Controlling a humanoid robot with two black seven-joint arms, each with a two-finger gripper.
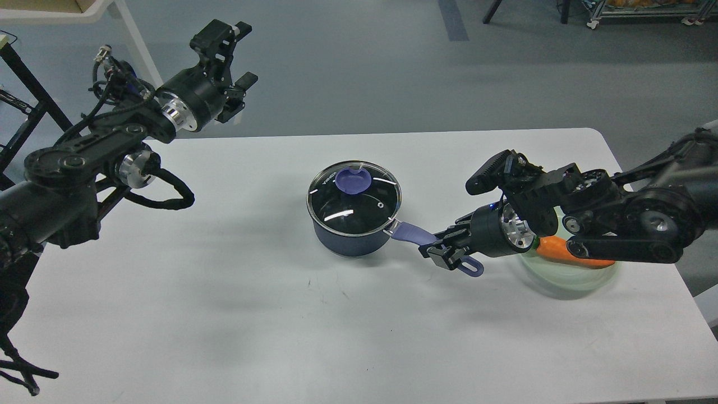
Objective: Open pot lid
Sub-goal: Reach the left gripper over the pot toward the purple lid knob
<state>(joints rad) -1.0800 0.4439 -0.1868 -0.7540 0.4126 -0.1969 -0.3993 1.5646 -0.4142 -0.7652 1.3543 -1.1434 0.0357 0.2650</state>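
Note:
A dark blue pot (350, 238) stands mid-table with its glass lid (354, 197) on. The lid has a purple knob (352, 180) near its far edge. The pot's purple handle (412, 233) points right. My right gripper (446, 252) is shut on the pot handle near its end loop. My left gripper (233, 53) is raised beyond the table's far left edge, well left of the pot, with its two fingers apart and nothing between them.
A clear green bowl (569, 275) with an orange carrot (566, 251) sits at the right, partly under my right arm. The white table (280, 314) reaches its right edge just past the bowl. A black frame (22, 84) stands off the far left.

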